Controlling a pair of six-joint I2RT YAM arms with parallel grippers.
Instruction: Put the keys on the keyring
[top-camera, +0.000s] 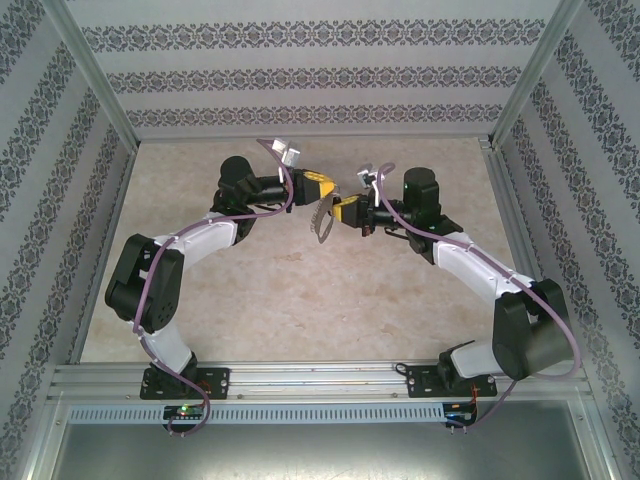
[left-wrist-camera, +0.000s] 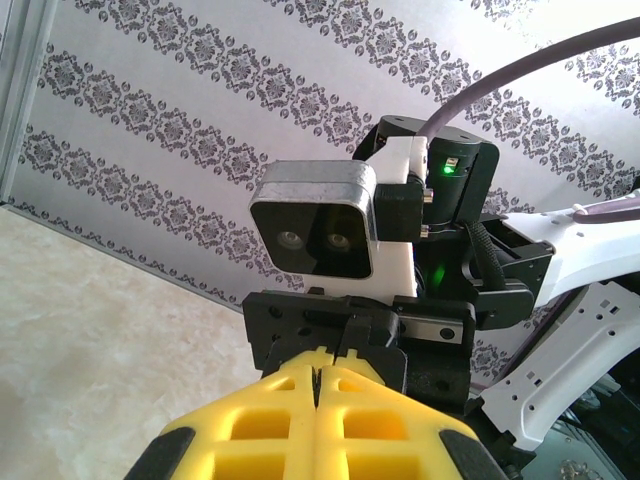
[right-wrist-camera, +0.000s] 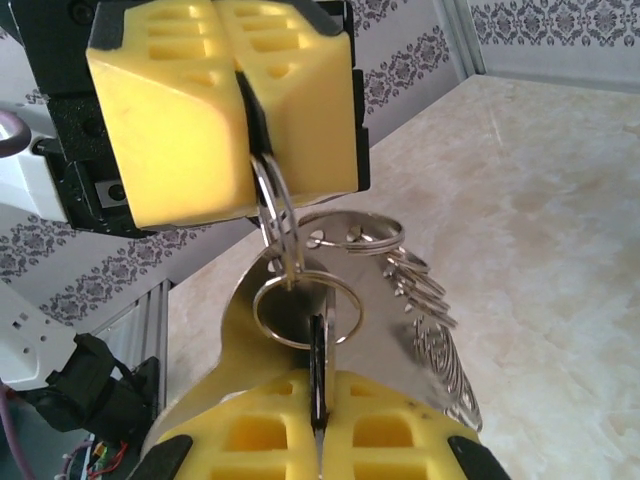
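Jaws meet on both arms: your left gripper clamps the loops of the keyring from above; your right gripper pinches a thin dark blade, probably the key, edge-up directly beneath, touching the ring.

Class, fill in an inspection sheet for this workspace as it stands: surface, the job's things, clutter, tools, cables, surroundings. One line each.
Surface: pale marbled tabletop.
Job's things: silver keyring held in the air between the tools, small rings strung along one side; a thin dark piece, probably the key seen edge-on, sits across one of its round rings.
Clutter: nothing seen.
Tools: left tool shut on the keyring's wire loops; right tool shut on the key; the tips face each other, close together.
Cables: purple-grey cable arcs off the right wrist; others follow both arms.
Surroundings: patterned wallpaper walls; aluminium rail at the near edge.
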